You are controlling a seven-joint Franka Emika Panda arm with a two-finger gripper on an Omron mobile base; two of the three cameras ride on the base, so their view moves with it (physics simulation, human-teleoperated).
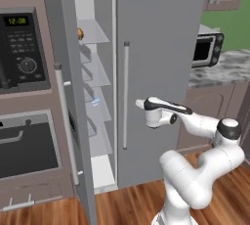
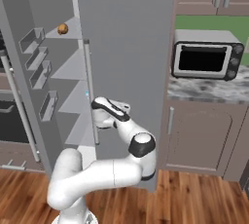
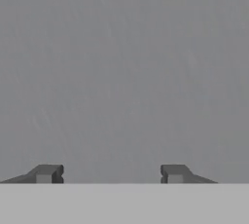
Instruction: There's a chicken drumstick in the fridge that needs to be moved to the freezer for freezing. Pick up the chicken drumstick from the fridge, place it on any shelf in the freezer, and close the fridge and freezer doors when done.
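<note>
While shelved, chicken drumstick [image 2: 62, 28] axis unclear.

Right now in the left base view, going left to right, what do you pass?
Black wall oven panel → open grey freezer door → golden-brown chicken drumstick → silver bar handle → black toaster oven.

- Arm: rises from the lower right of the left base view, folds at a bulky white elbow, then reaches toward frame centre.
- Wrist: dark joint at right of centre in the left base view; forearm level, pointing left.
- Gripper [image 3: 110, 174]: two dark fingertips [image 3: 46, 173] at the bottom of the hand view, a clear gap between them, nothing held.
- Hand [image 1: 155, 111]: white with a dark top strip, seen at centre; in the right base view it sits left of centre [image 2: 108, 111].
</note>
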